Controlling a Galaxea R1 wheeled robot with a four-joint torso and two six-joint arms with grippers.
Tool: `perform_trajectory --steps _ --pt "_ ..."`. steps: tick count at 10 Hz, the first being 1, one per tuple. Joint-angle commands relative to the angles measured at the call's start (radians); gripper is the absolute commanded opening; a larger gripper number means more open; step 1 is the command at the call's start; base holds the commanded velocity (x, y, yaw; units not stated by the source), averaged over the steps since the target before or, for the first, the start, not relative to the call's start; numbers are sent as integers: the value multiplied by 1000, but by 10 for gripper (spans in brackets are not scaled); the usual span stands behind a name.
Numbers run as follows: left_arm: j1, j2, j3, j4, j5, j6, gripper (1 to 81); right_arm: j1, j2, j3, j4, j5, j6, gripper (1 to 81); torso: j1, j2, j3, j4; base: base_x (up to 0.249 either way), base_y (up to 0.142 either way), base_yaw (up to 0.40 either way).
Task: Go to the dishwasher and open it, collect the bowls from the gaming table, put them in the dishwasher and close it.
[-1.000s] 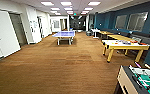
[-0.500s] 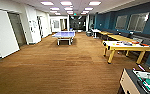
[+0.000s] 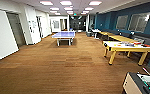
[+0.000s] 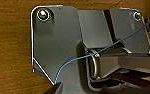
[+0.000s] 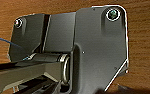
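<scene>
The gaming table [image 3: 113,45], with a white top and yellow wooden legs, stands at the right of the room, several metres ahead in the head view. Colourful items [image 3: 134,44] are strewn over its far half. The bowls are too small to pick out among them. The dishwasher is out of view. Both wrist views look down past my own dark plate onto the brown wood floor [image 4: 11,50], and from them I cannot tell how either gripper stands.
A blue ping-pong table [image 3: 64,35] stands mid-room farther ahead. A table-football table [image 3: 141,83] juts in at the near right. More yellow tables [image 3: 121,38] line the blue right wall. White doors [image 3: 2,35] run along the left. Wood floor [image 3: 61,67] stretches ahead.
The whole head view has shifted a little, so the camera has moved with the robot. The gaming table looks slightly larger. Nothing in the room has moved.
</scene>
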Motion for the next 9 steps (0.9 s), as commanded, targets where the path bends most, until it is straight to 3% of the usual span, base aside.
perform_trajectory --steps 1,9 --pt "-45 12 3 -4 53 -1 811 48 2 4 5 -54 -2 811 0 0 0 0 170 0 0" --pt "-45 8 0 -5 53 2 811 42 13 9 7 -53 1 811 -1 0 0 0 175 0 0"
